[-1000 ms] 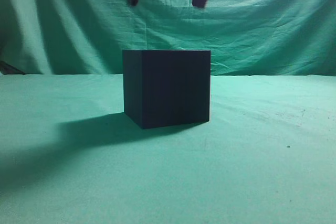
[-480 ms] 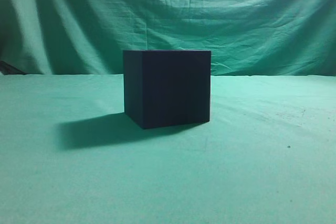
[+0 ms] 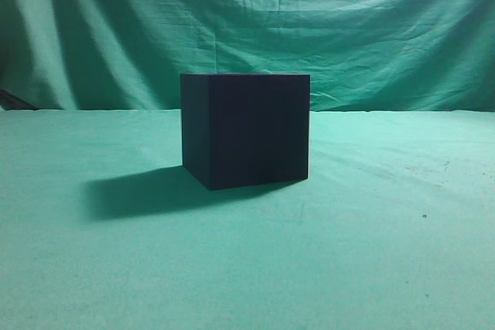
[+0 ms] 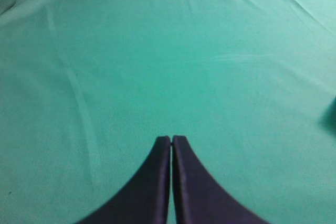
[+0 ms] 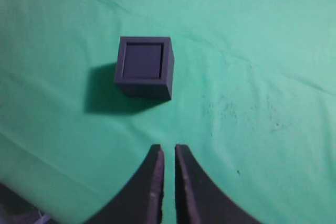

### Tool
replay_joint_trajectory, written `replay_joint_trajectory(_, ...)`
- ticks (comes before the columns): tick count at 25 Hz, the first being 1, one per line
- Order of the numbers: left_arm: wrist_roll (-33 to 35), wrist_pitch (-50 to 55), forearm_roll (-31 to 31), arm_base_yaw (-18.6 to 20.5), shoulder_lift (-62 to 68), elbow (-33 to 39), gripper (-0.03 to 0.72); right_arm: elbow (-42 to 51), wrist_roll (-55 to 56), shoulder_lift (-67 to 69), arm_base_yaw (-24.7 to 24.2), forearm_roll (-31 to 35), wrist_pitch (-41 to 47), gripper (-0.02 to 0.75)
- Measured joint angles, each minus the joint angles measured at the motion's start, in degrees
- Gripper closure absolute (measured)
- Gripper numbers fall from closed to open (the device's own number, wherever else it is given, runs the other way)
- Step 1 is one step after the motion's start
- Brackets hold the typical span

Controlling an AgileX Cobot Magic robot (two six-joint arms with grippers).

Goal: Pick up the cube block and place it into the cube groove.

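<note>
Now we see the cube groove (image 3: 246, 130) standing alone on the green cloth (image 3: 371, 253), and we take it as our landmark. From above, in the right wrist view, the cube block (image 5: 143, 60) sits inside the groove, its lighter face framed by the dark walls. Our right gripper (image 5: 168, 149) hangs well above the groove, fingers nearly pressed together and empty. Our left gripper (image 4: 171, 140), fingertips touching, hangs over bare cloth away from the groove.

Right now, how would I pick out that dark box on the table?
Find the green cloth covering the table. At its middle stands the only object: a near-black cube-shaped box with plain matte sides, casting a shadow to its left.
</note>
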Motion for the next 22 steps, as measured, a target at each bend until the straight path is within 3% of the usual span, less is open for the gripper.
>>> replay_joint_trajectory(5,0.00,0.00,0.00,0.00,0.00,0.00,0.688,9.08,-0.04,-16.88,0.00,0.00,-0.30,0.664)
replay_joint_trajectory(11,0.00,0.00,0.00,0.00,0.00,0.00,0.688,13.45,-0.13,-29.35,0.00,-0.12,-1.22,0.664)
replay_joint_trajectory(22,0.00,0.00,0.00,0.00,0.00,0.00,0.688,20.53,-0.93,-34.11,-0.73,-7.77,-7.42,0.664)
